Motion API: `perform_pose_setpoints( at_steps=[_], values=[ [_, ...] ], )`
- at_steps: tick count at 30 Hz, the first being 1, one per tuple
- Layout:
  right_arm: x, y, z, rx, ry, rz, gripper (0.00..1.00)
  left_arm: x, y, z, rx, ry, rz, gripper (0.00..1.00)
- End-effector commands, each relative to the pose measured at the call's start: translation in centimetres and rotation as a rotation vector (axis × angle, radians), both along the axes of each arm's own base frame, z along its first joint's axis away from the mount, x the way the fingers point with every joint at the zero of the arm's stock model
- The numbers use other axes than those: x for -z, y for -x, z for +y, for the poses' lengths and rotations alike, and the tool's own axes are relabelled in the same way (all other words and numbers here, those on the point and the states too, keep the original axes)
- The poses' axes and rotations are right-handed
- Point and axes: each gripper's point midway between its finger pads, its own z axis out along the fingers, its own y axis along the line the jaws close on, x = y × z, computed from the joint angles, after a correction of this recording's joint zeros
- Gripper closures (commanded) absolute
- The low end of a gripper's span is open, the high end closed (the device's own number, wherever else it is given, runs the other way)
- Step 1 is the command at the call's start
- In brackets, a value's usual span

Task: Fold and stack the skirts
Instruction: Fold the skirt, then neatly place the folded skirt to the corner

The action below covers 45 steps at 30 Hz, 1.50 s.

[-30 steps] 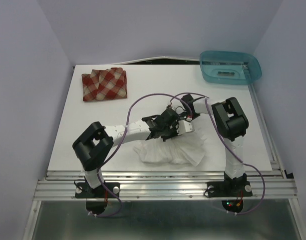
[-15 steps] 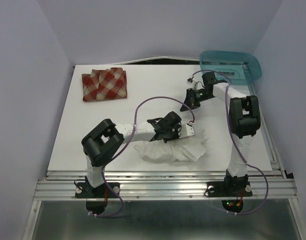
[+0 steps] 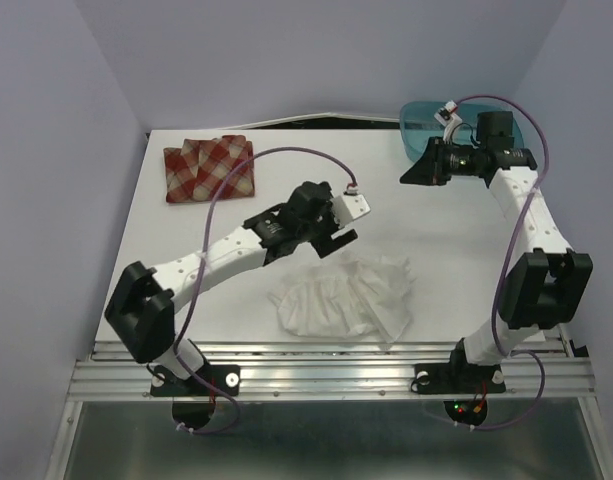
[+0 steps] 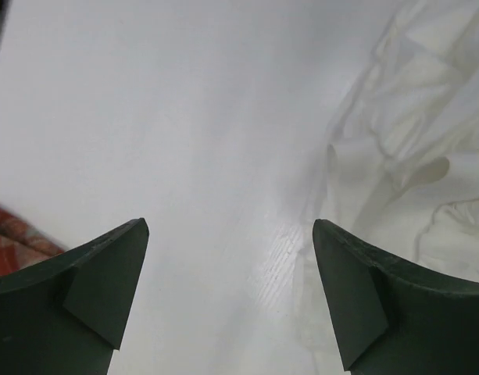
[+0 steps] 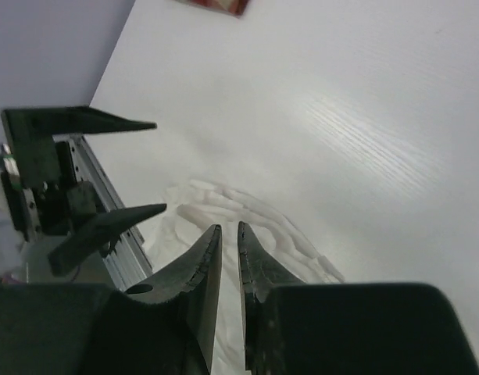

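Note:
The white skirt lies crumpled on the table near the front middle, and nothing holds it. The plaid skirt lies folded at the back left corner. My left gripper hovers just behind the white skirt, its jaws wide open and empty. The left wrist view shows that gripper over bare table, the white skirt to its right and a strip of plaid skirt at the lower left. My right gripper hangs high at the back right. In its own view the right gripper has a narrow gap with nothing in it, far above the white skirt.
A teal plastic basket stands at the back right corner, partly hidden behind my right arm. Metal rails run along the table's front edge. Purple walls close in the left, back and right sides.
My left gripper opened wide, let go of the white skirt and rose toward the back. The right arm swung up and away to the back right. The white skirt settled flatter.

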Motion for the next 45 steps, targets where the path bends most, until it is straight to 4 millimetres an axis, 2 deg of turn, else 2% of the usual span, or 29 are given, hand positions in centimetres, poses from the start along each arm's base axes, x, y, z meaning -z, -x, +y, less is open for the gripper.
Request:
perform_pose_setpoints(
  at_steps=[1,2,3,4,5,6,7,8,9,10,11,14,16,18,19,21,22,26,30,31,33,37,44,45],
  values=[
    [-2.7,6.0,4.9,-0.228,-0.068,-0.056,0.8,-10.0,-0.2,1.9,-0.178,0.283,-0.061,0.01],
    [-2.1,7.2,5.9,-0.29,-0.048,-0.082,0.8,-11.0,-0.6,3.1,-0.22,0.334,-0.054,0.01],
    [-1.3,9.1,6.9,-0.34,-0.041,-0.045,0.8,-13.1,-0.1,4.0,-0.238,0.41,-0.056,0.01],
    [0.1,11.8,9.1,-0.423,-0.01,-0.019,0.8,-13.4,0.0,4.5,-0.286,0.478,-0.016,0.01],
    [1.1,13.2,10.0,-0.478,0.016,-0.026,0.81,-13.9,-0.7,6.1,-0.341,0.513,-0.014,0.01],
    [2.0,14.5,10.8,-0.52,0.033,-0.015,0.81,-14.9,0.0,6.5,-0.329,0.566,0.008,0.01],
    [3.6,16.0,11.3,-0.558,0.051,0.017,0.82,-14.5,0.4,6.9,-0.324,0.577,0.052,0.02],
    [4.3,17.0,12.0,-0.602,0.062,0.017,0.83,-14.3,0.6,7.3,-0.318,0.589,0.083,0.03],
    [5.1,19.0,13.1,-0.689,0.078,0.012,0.83,-14.4,0.6,8.2,-0.326,0.624,0.119,0.04],
    [5.9,19.9,13.5,-0.726,0.1,0.02,0.83,-13.5,1.0,8.4,-0.341,0.638,0.174,0.05],
    [7.2,21.8,14.3,-0.795,0.121,0.044,0.85,-13.1,1.3,9.0,-0.341,0.666,0.232,0.06],
    [10.2,23.0,14.8,-0.824,0.198,0.088,0.89,-10.3,2.2,9.5,-0.356,0.695,0.347,0.09],
    [13.7,21.3,14.8,-0.753,0.278,0.1,0.94,-8.2,3.1,9.7,-0.367,0.746,0.462,0.08],
    [15.6,19.4,15.4,-0.7,0.315,0.089,0.98,-6.6,3.6,9.9,-0.389,0.768,0.529,0.07],
    [16.7,18.1,15.3,-0.665,0.327,0.106,0.98,-4.8,4.2,10.0,-0.418,0.768,0.596,0.06],
    [16.9,15.6,15.9,-0.593,0.284,0.105,0.99,-3.1,4.5,10.4,-0.451,0.769,0.651,0.06],
    [16.2,13.9,15.7,-0.558,0.241,0.104,0.99,-1.5,5.1,10.5,-0.475,0.755,0.703,0.05],
    [17.1,10.5,15.2,-0.481,0.163,0.191,0.98,1.0,5.6,11.2,-0.571,0.799,0.801,0.01],
    [19.0,10.6,15.1,-0.454,0.142,0.269,0.99,3.9,7.0,11.5,-0.667,0.803,0.907,0.01],
    [19.5,10.8,15.1,-0.45,0.133,0.285,0.99,5.4,8.1,11.6,-0.689,0.794,0.964,0.01],
    [20.8,11.1,15.2,-0.431,0.119,0.321,0.99,5.9,8.6,11.1,-0.703,0.827,1.019,0.01],
    [22.1,11.1,15.4,-0.415,0.103,0.349,0.99,8.0,9.1,10.6,-0.74,0.851,1.092,0.01],
    [23.1,11.4,15.7,-0.431,0.08,0.397,0.99,8.6,7.2,7.9,-0.735,0.902,1.115,0.01],
    [23.1,11.4,15.7,-0.432,0.078,0.397,0.99,8.7,7.6,7.1,-0.727,0.886,1.133,0.01]
  ],
)
